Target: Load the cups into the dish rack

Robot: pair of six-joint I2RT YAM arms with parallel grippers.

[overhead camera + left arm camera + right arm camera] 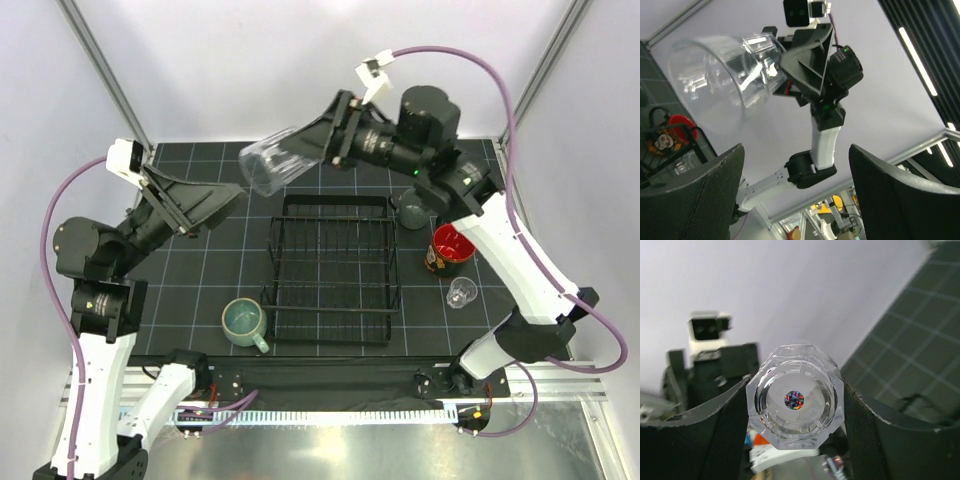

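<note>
My right gripper (318, 145) is shut on a clear glass (282, 159) and holds it on its side, high above the far left corner of the black wire dish rack (332, 268). The glass's octagonal base (795, 401) sits between the right fingers (864, 435); the glass also shows in the left wrist view (722, 82). My left gripper (215, 205) is open and empty, raised left of the rack, pointing at the glass. A speckled pale-green mug (243, 323) stands near the rack's near left corner. The red-inside printed cup (449, 247), a second clear glass (460, 292) and a dark grey-green mug (411, 212) stand right of the rack.
The black gridded mat (190, 275) covers the table. White walls and metal frame posts (105, 75) close in the back and sides. The right arm's forearm (520, 260) reaches over the cups on the right.
</note>
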